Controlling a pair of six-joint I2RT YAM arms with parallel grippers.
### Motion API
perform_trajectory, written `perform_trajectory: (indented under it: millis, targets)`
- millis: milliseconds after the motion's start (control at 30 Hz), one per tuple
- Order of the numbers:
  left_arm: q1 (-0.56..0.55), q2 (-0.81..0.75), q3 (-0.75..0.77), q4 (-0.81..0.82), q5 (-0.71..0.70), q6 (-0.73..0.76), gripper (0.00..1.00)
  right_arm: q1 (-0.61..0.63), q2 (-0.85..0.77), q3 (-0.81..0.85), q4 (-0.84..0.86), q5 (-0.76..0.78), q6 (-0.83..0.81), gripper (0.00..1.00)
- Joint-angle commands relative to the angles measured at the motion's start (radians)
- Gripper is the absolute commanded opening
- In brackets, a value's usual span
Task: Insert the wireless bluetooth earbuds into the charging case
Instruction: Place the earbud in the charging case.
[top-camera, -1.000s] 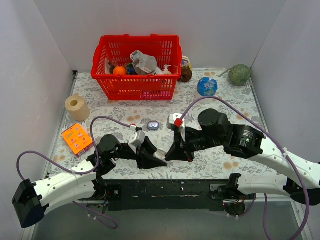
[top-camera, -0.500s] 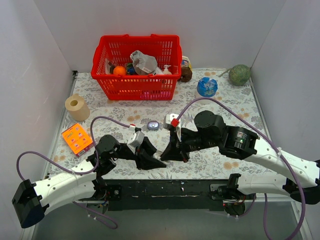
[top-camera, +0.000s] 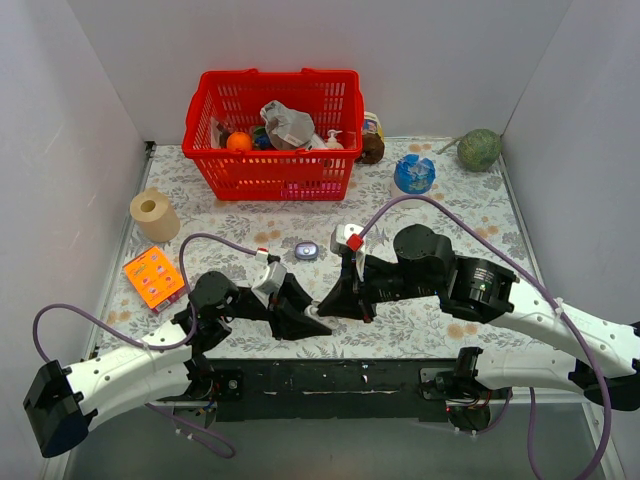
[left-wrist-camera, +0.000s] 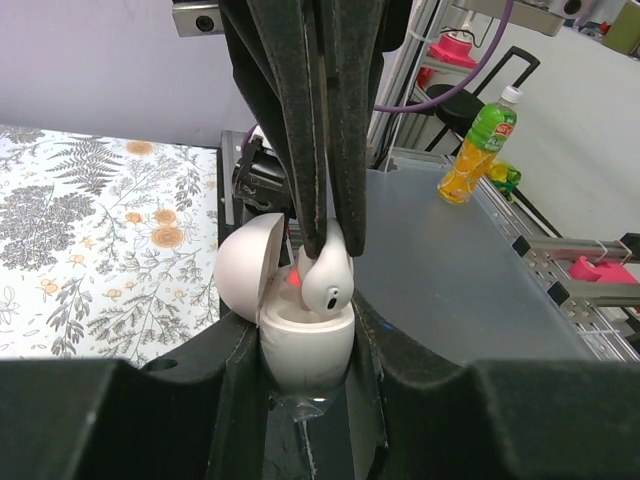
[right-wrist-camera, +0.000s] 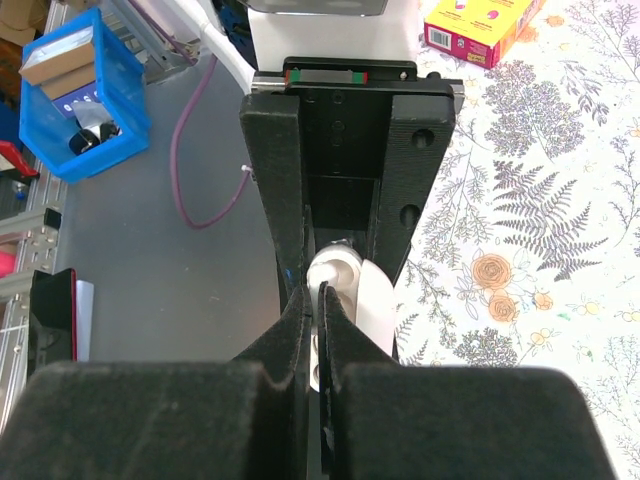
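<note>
Top external view: an orange box and a paper roll are seen on the flowered table, well to the left of the case, the roll farther back. The left gripper is clamped on the case at the near edge of the table, with the right gripper brought in just to the right of the case and above it. A small blue-grey object is seen lying on the table behind the case, apart from both grippers, and a red basket is found well behind the case.

From the left wrist, the case is shown as a white egg-shaped shell, squeezed upright between the two black fingers. Its lid is hinged open and tipped to the left of the mouth. A white earbud is pinched by its stem between the right gripper's closed fingers, which reach down from above the case. The bulb of the earbud is set at the open mouth of the case, touching its rim on the right side; whether it is fully seated cannot be told.

From the right wrist, the closed fingertips are seen directly over the case.
</note>
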Motion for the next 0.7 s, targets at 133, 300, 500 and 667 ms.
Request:
perform_trajectory:
  millis: [133, 300, 500, 667]
  targets:
    - [-0.003, -0.044, -0.004, 0.051, -0.064, 0.011, 0.0, 0.013, -0.021, -0.028, 0.031, 0.046, 0.01, 0.01]
    - [-0.003, -0.047, -0.001, 0.041, -0.086, 0.021, 0.0, 0.021, -0.038, -0.038, 0.025, 0.074, 0.017, 0.01]
    - [-0.003, -0.042, -0.005, 0.052, -0.093, 0.015, 0.0, 0.033, -0.033, -0.045, 0.037, 0.086, 0.026, 0.01]
    - [-0.003, -0.042, -0.005, 0.052, -0.093, 0.012, 0.0, 0.044, -0.019, -0.04, 0.065, 0.113, 0.034, 0.01]
